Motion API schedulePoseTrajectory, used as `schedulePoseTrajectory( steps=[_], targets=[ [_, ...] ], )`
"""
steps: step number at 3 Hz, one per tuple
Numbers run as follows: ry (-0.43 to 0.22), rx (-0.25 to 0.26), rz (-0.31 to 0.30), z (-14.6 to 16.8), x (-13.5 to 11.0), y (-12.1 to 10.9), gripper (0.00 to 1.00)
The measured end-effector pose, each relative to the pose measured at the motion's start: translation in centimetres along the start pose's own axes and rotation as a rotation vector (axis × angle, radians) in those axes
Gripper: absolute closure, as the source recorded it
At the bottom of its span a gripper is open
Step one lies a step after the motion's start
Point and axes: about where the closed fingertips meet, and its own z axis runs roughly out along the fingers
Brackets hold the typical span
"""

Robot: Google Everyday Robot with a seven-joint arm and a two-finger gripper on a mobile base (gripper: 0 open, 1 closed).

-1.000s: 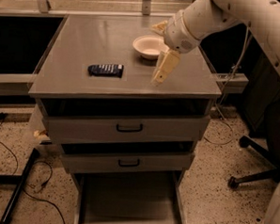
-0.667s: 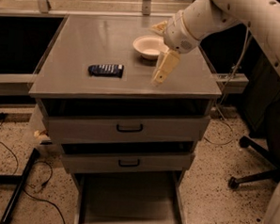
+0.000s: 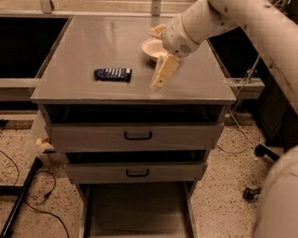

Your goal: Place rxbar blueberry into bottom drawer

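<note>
Speckled floor [image 3: 225, 195] — grey cabinet [image 3: 103, 43] under warm light.

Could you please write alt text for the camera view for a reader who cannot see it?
The robot arm's tool hangs over a grey cabinet top, near a dark blue snack bar and just in front of a cream bowl. Below, the bottom drawer is pulled out.

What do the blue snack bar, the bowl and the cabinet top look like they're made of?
The rxbar blueberry: navy wrapper, likely plastic film, pale print. The bowl: smooth cream, plastic or ceramic, cannot tell which. The cabinet top: grey, probably painted metal, softly reflective. The gripper hangs above that top, right of the bar.
</note>
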Motion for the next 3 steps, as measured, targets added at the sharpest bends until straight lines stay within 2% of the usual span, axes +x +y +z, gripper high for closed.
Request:
schedulePoseTrajectory(
  steps=[2, 3],
  targets=[
    [-0.062, -0.056, -0.019, 3.4, -0.7, -1.8, 0.00],
    [-0.110, -0.090, 0.012, 4.7, -1.3, -2.5, 0.00]
  ],
)
